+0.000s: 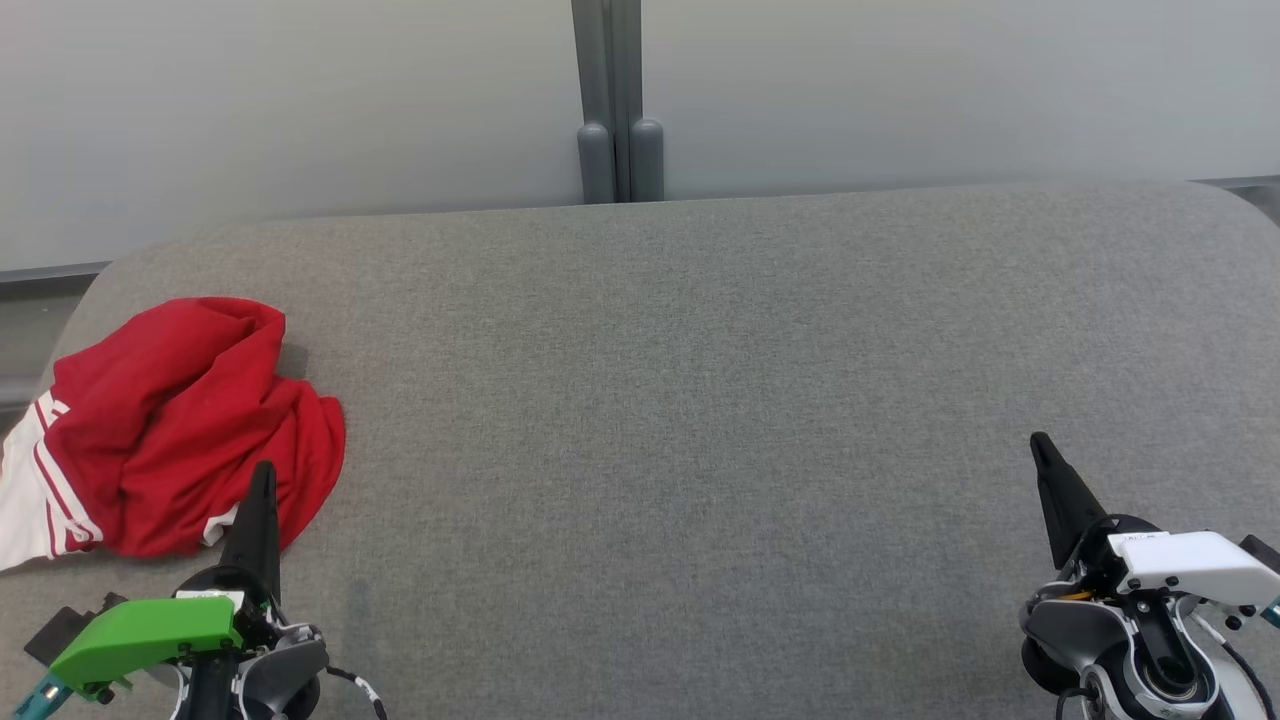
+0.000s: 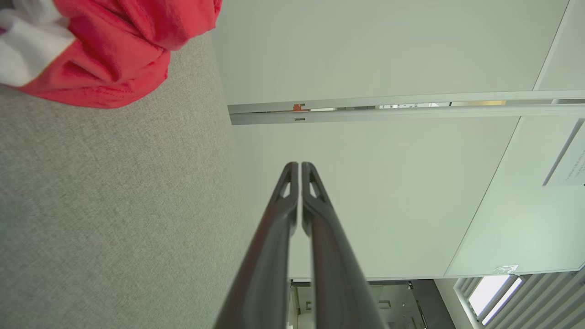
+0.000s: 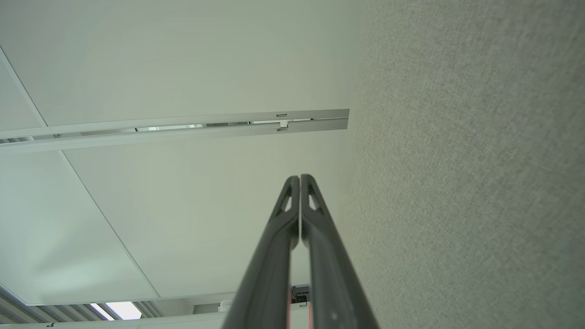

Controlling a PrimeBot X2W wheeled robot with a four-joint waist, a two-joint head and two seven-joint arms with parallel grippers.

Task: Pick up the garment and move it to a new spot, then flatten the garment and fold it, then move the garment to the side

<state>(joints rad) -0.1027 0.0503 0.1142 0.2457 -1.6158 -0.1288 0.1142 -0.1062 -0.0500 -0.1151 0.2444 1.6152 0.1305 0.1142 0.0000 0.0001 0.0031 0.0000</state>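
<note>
- Grey fabric-covered counter [image 1: 700, 400] spans the head view
- Crumpled red garment [image 1: 190, 420] with white stripes lies at the counter's left end
- Left gripper [image 1: 262, 478], jaws pressed together and empty, near the garment
- Right gripper [image 1: 1042, 448], jaws likewise closed and empty, far right

An office-like room — pale partition panels [image 1: 300, 100] with a grey post [image 1: 607, 90], grey fabric-covered table [image 1: 700, 400].
</note>
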